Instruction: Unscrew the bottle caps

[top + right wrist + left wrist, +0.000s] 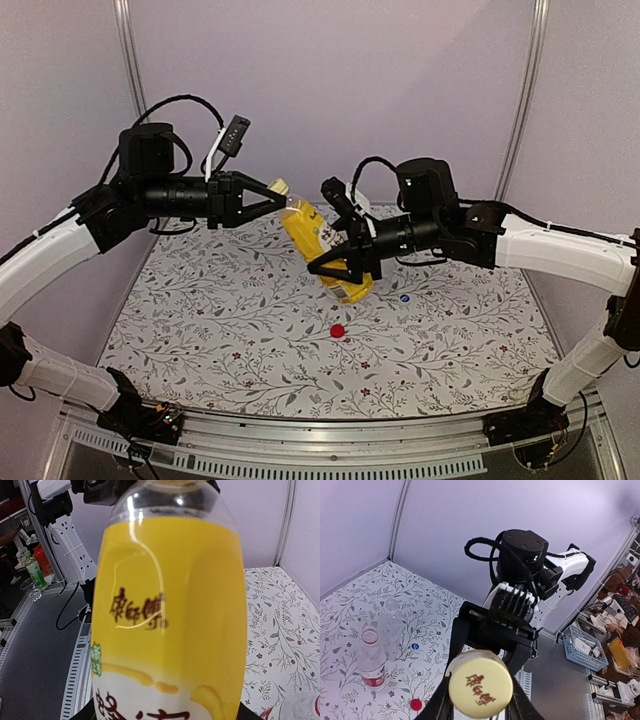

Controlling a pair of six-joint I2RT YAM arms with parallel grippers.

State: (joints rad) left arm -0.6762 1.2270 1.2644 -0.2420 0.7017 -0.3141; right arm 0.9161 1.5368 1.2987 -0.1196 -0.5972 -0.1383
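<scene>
The yellow bottle hangs tilted above the table, and it fills the right wrist view. My right gripper is shut on its lower body. My left gripper is shut on the yellow cap, with a finger on each side of the cap. The clear bottle with a red label and the unlabelled clear bottle stand capless on the table. The red cap and the blue-white cap lie loose on the table.
The floral tablecloth covers the table, with lilac walls at the back and sides. The right arm faces the left wrist camera. A clear bottle top shows at the lower right of the right wrist view.
</scene>
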